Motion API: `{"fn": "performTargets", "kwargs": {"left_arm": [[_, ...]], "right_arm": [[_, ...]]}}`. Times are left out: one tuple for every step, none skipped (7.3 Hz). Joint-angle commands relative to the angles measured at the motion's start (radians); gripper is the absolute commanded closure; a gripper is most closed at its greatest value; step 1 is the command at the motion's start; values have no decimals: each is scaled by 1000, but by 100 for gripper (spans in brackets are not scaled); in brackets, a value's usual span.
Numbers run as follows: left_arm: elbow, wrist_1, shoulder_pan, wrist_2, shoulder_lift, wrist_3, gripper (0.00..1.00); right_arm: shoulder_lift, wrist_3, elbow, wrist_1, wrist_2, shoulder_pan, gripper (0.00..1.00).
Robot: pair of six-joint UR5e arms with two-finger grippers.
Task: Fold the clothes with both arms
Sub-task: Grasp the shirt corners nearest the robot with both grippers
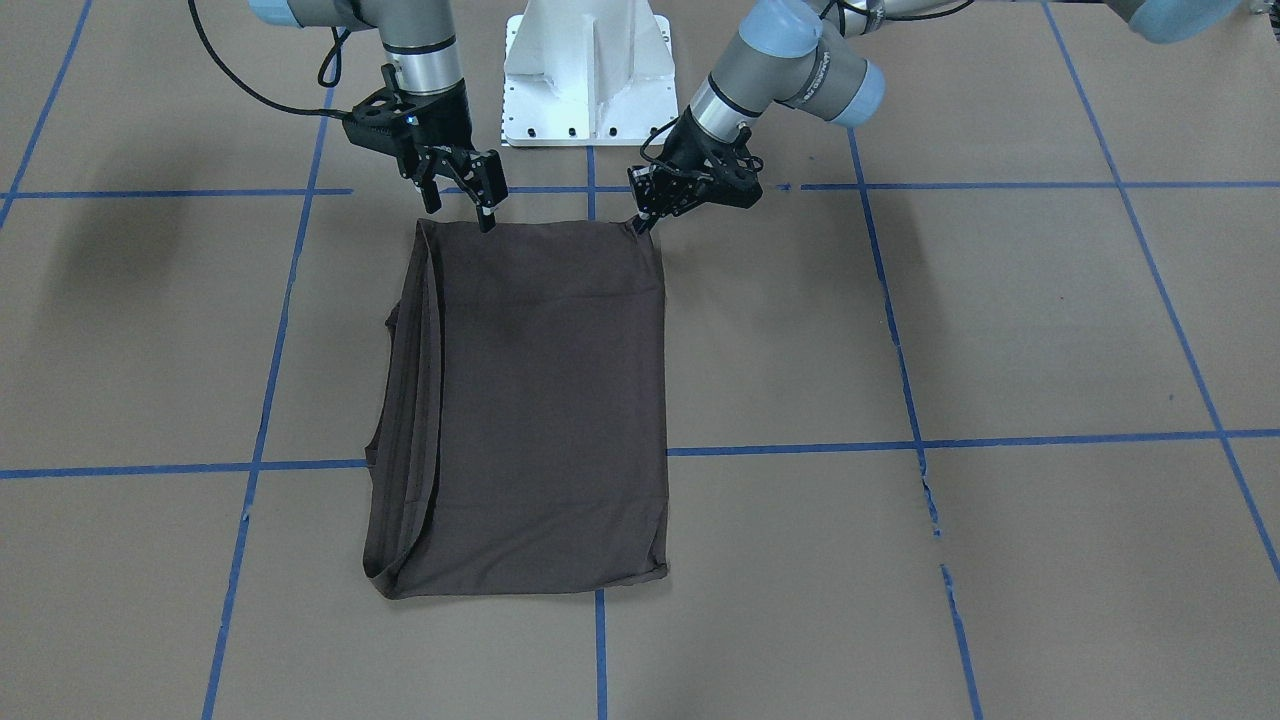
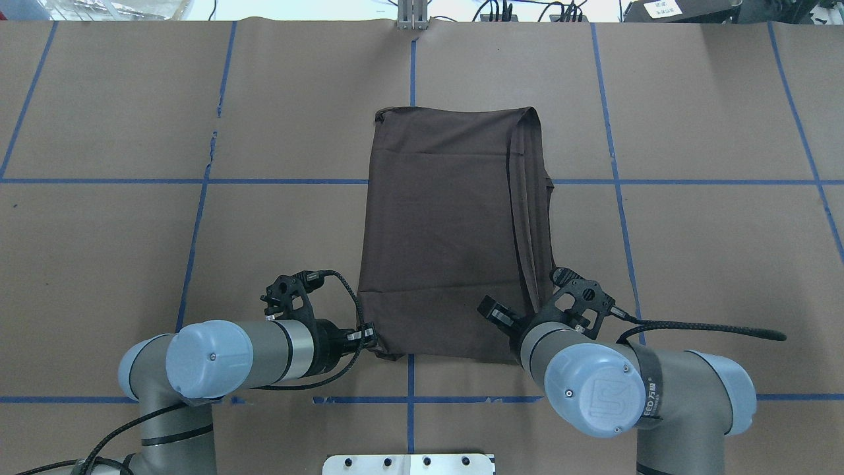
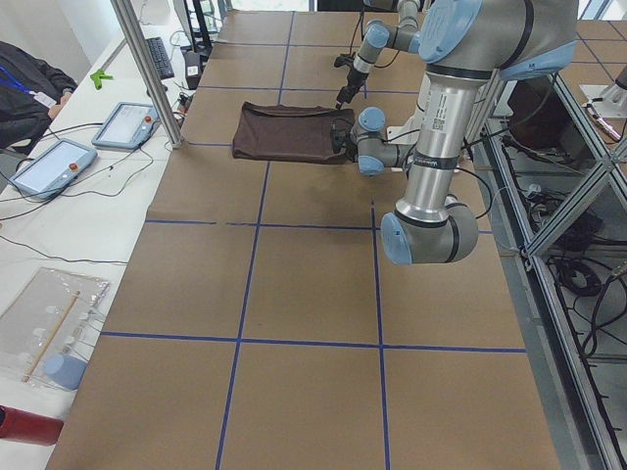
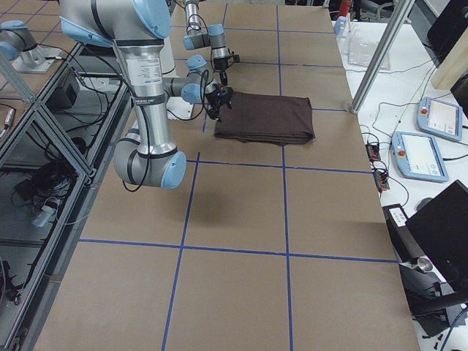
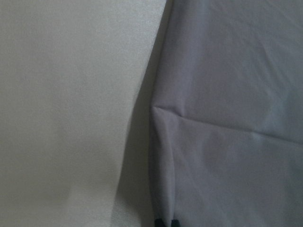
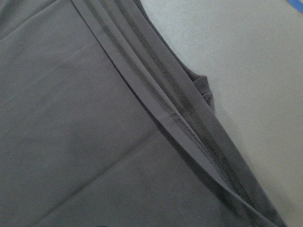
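Note:
The clothes are one dark brown T-shirt (image 1: 550,400) (image 2: 442,231), folded into a tall rectangle flat on the brown table. Stacked hems run down its edge on the robot's right (image 6: 189,113). My left gripper (image 1: 643,218) (image 2: 370,338) is shut on the near corner on the robot's left, where the cloth is slightly bunched; the left wrist view shows that fabric edge (image 5: 227,118) close up. My right gripper (image 1: 460,210) is open, its fingers spread just above the other near corner, one fingertip (image 1: 487,220) at the shirt's edge. The overhead view shows these fingers beside the wrist.
The white base pedestal (image 1: 588,75) stands just behind both grippers. Blue tape lines (image 1: 900,440) grid the paper-covered table. At the far table edge are an aluminium post (image 3: 147,69), two teach pendants (image 3: 122,125) and a seated person (image 3: 29,78).

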Motion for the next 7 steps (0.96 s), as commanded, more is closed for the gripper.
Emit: {"fn": "performTargets", "kwargs": {"left_arm": [[-12, 0, -1, 0, 2, 1, 100], [-12, 0, -1, 0, 0, 1, 100], [-17, 0, -3, 0, 2, 1, 100], [-18, 0, -3, 0, 2, 1, 100], [-20, 0, -3, -2, 2, 1, 100], [-21, 0, -3, -2, 2, 1, 100], [-21, 0, -3, 0, 3, 1, 100]], "right_arm": [[1, 16, -45, -9, -13, -10, 4], [1, 16, -54, -10, -13, -17, 4], [1, 17, -75, -10, -15, -22, 4], [3, 17, -80, -10, -23, -28, 4], [4, 19, -84, -10, -35, -34, 4], [4, 22, -88, -10, -36, -39, 4], [4, 28, -94, -12, -44, -43, 4]]}}
